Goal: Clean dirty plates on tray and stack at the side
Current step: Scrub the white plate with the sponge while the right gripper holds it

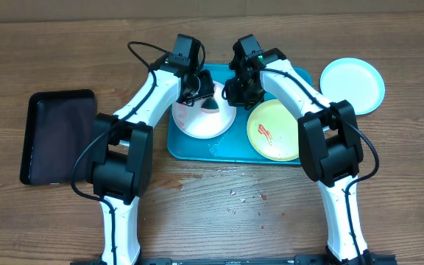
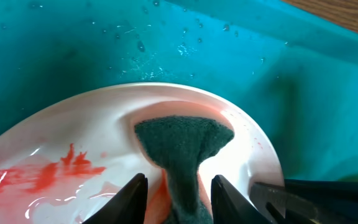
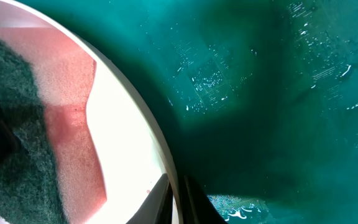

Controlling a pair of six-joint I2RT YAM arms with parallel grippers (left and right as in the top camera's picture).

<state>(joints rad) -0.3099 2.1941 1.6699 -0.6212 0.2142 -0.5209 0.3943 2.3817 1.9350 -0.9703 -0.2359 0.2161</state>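
Observation:
The white plate point(image 1: 197, 121) lies on the turquoise tray point(image 1: 197, 152), with a red smear on it in the left wrist view point(image 2: 42, 177). My left gripper point(image 1: 205, 96) is closing on a dark green sponge point(image 2: 185, 140) and presses it onto the white plate point(image 2: 92, 124). My right gripper point(image 1: 235, 94) is shut on that plate's rim point(image 3: 129, 124), one finger on each side point(image 3: 178, 196). The yellow-green plate point(image 1: 274, 131) with a red smear lies on the tray's right part. The pale mint-blue plate point(image 1: 352, 85) lies on the table to the right of the tray, and no smear shows on it.
A black tray point(image 1: 57, 136) lies on the wooden table at the left. Water drops sit on the turquoise tray floor point(image 2: 166, 37) point(image 3: 260, 93). A few crumbs lie on the table in front of the tray point(image 1: 234, 195).

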